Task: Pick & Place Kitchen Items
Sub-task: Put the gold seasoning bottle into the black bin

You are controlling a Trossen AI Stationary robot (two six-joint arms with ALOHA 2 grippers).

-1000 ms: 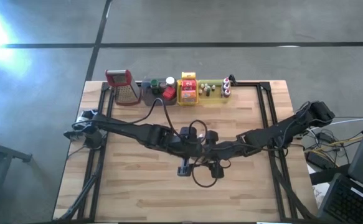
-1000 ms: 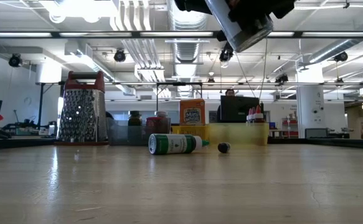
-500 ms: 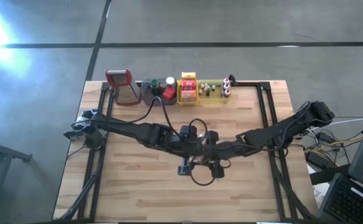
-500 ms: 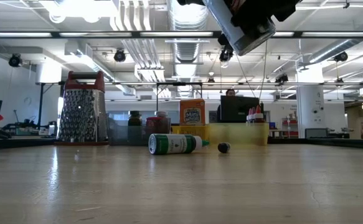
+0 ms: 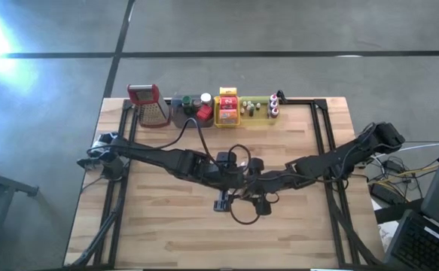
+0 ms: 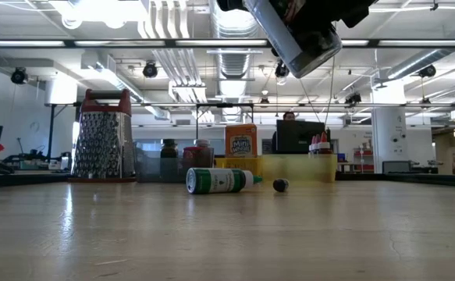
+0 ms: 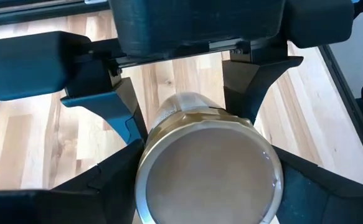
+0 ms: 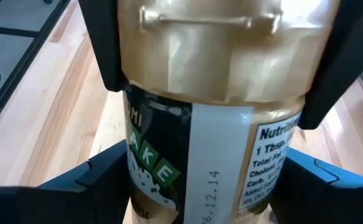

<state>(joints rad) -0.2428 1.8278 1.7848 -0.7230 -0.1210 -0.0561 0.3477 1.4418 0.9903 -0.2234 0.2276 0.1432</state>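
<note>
While both claws meet on the gold-capped jar (image 8: pixel 212 124) held aloft above the green-labelled bottle (image 6: pixel 218 181) lying on the tabletop (image 6: pixel 227 234), the right claw (image 8: pixel 209 180) grips its body and the left claw (image 7: pixel 206 180) closes around its cap. A mistimed release risks dropping it onto that bottle. Actual pad contact remains hard to confirm.

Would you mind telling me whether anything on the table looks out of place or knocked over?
Yes: a green-labelled bottle lies on its side on the bare table, apart from the trays at the back. A small dark cap sits loose beside it.
</note>
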